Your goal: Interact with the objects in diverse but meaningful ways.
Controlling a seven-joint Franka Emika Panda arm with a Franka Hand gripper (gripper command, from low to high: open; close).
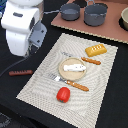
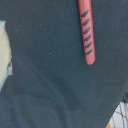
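While unseen fingers stay hidden, sausage stick (image 2: pixel 86 31) lies untouched.

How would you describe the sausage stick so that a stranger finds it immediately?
Start at the pale woven placemat on the dark table. Look off its edge toward the exterior view's left, below the white robot arm. The thin reddish-brown sausage stick lies there alone on the dark surface, the only toy food not on the mat.

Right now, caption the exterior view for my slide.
Panda arm beside a placemat set with toy fish on plate, bread loaf, tomato; sausage stick lies off it.
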